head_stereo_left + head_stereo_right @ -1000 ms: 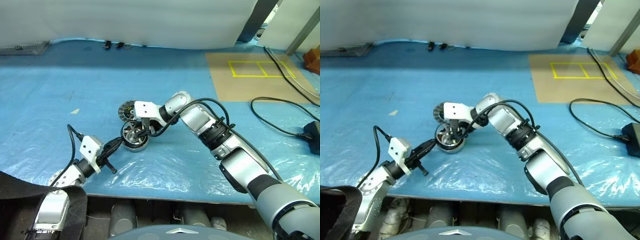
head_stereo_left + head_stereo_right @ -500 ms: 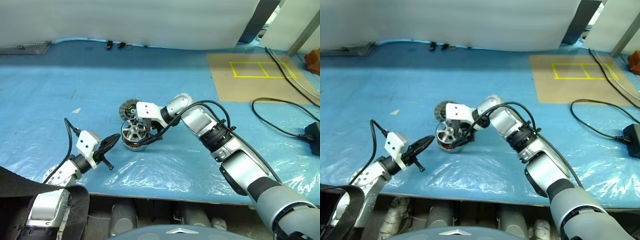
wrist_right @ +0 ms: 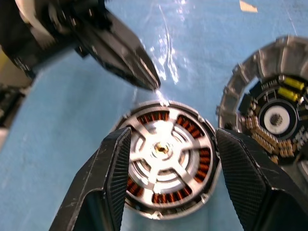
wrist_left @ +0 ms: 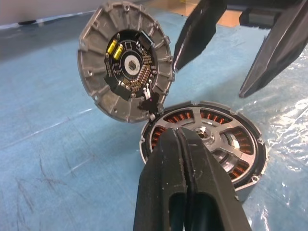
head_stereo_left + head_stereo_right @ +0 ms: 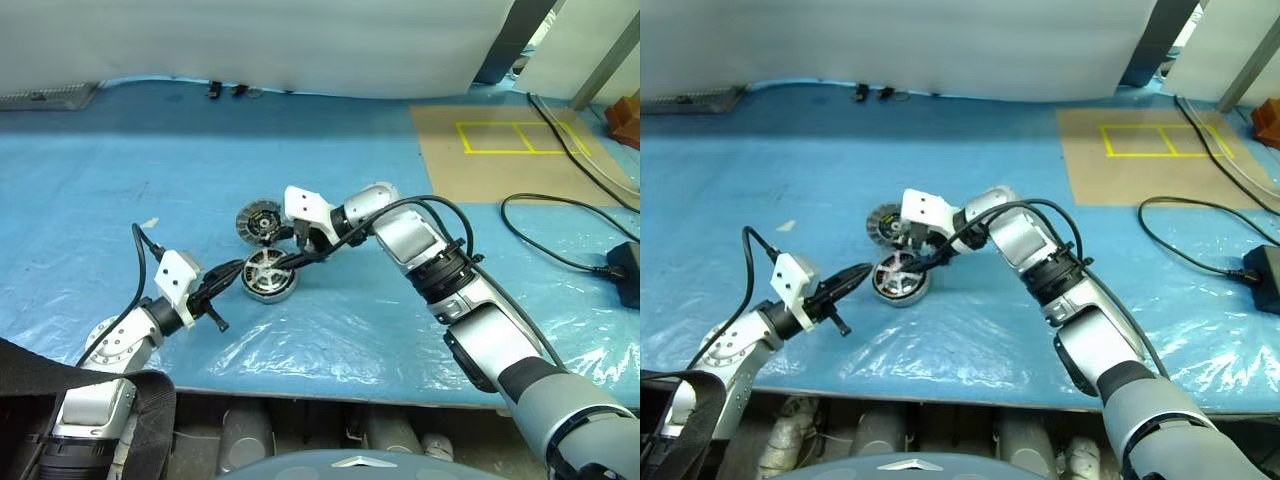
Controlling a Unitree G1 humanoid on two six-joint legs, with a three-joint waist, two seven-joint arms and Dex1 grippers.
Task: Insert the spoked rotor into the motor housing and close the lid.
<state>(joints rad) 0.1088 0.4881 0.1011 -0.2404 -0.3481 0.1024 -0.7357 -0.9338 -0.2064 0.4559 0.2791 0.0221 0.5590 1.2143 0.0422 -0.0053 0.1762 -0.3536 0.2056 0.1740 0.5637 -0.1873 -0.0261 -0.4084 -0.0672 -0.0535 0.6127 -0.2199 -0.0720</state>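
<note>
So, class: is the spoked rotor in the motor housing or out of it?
In. The spoked rotor sits inside the motor housing, copper windings visible between spokes.

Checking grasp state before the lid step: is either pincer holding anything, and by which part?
Nothing is held. The right pincer hangs open over the motor housing, the spoked rotor already seated inside. The left pincer is shut and empty beside the housing.

No text, label, brand or number can be read on anything here.
</note>
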